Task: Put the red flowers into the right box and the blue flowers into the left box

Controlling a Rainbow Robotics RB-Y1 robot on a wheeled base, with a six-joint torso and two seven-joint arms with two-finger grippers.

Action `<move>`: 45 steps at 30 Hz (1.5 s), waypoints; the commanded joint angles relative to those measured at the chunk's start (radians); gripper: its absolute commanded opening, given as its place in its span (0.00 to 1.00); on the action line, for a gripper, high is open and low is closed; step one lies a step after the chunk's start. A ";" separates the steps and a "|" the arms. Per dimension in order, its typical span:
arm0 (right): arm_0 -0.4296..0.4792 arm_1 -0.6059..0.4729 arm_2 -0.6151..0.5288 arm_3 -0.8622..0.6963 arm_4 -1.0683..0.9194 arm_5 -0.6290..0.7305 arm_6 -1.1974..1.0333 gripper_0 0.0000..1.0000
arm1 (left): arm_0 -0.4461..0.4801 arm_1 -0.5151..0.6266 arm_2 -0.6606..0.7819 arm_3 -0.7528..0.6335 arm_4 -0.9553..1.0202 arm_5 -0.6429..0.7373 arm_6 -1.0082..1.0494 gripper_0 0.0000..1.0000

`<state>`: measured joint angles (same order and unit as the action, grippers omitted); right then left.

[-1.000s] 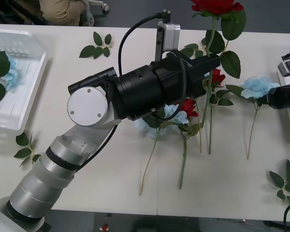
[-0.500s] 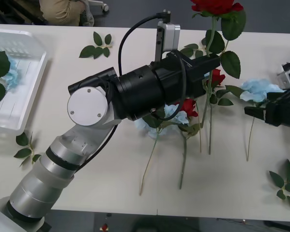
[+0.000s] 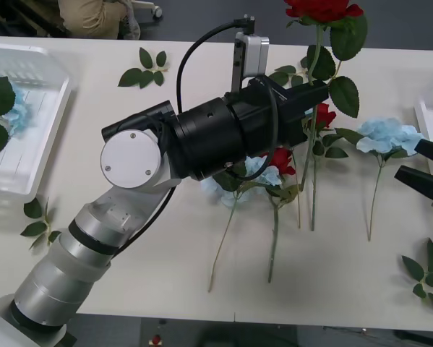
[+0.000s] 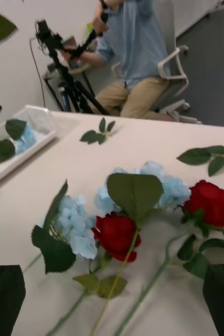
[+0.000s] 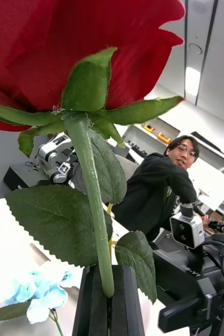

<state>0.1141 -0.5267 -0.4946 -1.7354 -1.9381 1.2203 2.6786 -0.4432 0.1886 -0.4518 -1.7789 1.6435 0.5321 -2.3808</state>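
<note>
At frame centre, the left gripper (image 5: 109,294) pinches a rose (image 3: 323,9) stem, bloom at the top edge.
To finish well it should hold the stem still for the right gripper, at the right edge, to take, clear of the flowers on the bench (image 3: 129,238). Its jaws are pressed on the stem. The right gripper (image 3: 427,168), jaws spread and empty, sits beside a blue flower (image 3: 387,135).

Deep red, the big artificial rose (image 3: 322,9) at the cream tabletop's (image 3: 115,238) far edge, on a thin green stem with dark green serrated leaves. Two smaller red roses (image 4: 117,235) show among pale sky-blue petal clusters (image 4: 72,226). The shallow plastic tray (image 3: 35,108) at the left edge is translucent white, ribbed underneath. Black fingers (image 5: 125,310) pinch the green stem; black fingers (image 3: 422,181) by the right edge too.
</note>
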 commanded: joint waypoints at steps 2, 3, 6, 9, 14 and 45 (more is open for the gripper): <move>-0.014 -0.002 0.068 0.057 -0.107 0.019 0.027 1.00 | -0.025 0.008 0.001 -0.019 0.002 -0.001 -0.040 0.00; -0.017 -0.001 0.080 0.059 -0.114 0.019 0.027 1.00 | -0.025 0.008 0.001 -0.019 0.002 -0.001 -0.040 0.00; -0.028 -0.001 0.130 0.060 -0.116 0.008 0.027 1.00 | -0.025 0.008 0.001 -0.019 0.002 -0.001 -0.040 0.00; -0.050 -0.001 0.171 0.062 -0.105 0.011 0.027 1.00 | -0.025 0.008 0.001 -0.019 0.002 -0.001 -0.040 0.00; -0.093 -0.001 0.226 0.091 -0.084 0.013 0.027 1.00 | -0.025 0.008 0.001 -0.019 0.002 -0.001 -0.040 0.00; -0.225 0.044 0.476 0.096 -0.122 0.047 0.027 1.00 | -0.025 0.008 0.001 -0.019 0.002 -0.001 -0.040 0.00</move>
<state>-0.0937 -0.5104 -0.0290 -1.6238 -2.0518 1.2874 2.6808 -0.4432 0.1887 -0.4518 -1.7789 1.6435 0.5321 -2.3808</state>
